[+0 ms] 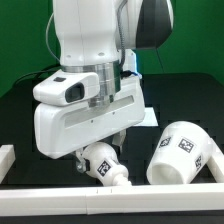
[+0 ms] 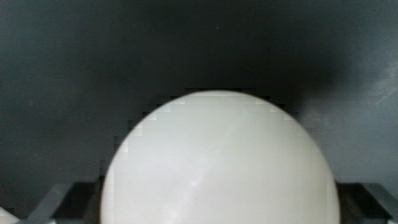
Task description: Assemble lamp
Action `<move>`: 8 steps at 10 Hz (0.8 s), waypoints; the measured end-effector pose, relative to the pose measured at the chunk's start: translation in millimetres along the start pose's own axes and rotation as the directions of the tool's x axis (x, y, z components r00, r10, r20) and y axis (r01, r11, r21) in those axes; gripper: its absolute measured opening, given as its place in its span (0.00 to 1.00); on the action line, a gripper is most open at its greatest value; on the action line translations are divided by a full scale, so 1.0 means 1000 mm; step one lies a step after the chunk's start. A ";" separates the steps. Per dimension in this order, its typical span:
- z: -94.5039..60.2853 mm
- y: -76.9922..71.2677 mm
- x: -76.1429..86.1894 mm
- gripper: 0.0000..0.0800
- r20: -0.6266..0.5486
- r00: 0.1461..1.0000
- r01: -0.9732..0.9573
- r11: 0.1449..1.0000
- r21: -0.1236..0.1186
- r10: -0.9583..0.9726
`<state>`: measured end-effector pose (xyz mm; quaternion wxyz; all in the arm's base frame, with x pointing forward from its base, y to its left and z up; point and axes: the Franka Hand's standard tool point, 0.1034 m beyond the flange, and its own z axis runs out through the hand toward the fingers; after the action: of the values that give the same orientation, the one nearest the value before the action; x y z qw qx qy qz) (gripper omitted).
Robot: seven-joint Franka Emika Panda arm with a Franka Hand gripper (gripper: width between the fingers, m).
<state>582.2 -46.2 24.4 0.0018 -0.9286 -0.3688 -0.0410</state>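
My gripper (image 1: 93, 153) is shut on the white bulb (image 1: 104, 165), which carries black-and-white tags and lies tilted on the black table near the front rail. In the wrist view the bulb's smooth round head (image 2: 217, 160) fills the middle, with my gripper (image 2: 217, 208) closed round its lower part and a dark finger (image 2: 68, 200) on either side. The tapered shade (image 1: 185, 155) lies on its side at the exterior view's right, apart from the bulb. The flat square base is hidden or out of view.
A white rail (image 1: 110, 197) runs along the table's front edge, and a short white rail (image 1: 5, 160) stands at the exterior view's left. The robot's bulky white body (image 1: 90, 90) hides the table's middle. A green backdrop stands behind.
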 end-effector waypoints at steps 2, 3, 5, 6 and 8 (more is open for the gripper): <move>0.000 0.000 0.000 0.71 0.000 1.000 0.000 1.000 0.000 0.000; -0.002 0.000 0.001 0.71 0.000 1.000 0.008 1.000 -0.002 -0.008; -0.024 0.000 -0.002 0.71 -0.009 0.998 0.067 0.998 -0.021 -0.068; -0.038 0.004 -0.007 0.71 -0.002 0.988 0.153 0.988 -0.016 -0.153; -0.068 0.015 -0.007 0.72 -0.014 0.954 0.299 0.953 -0.056 -0.300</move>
<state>582.2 -64.0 92.1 -0.0250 -0.8612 -0.5041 -0.0607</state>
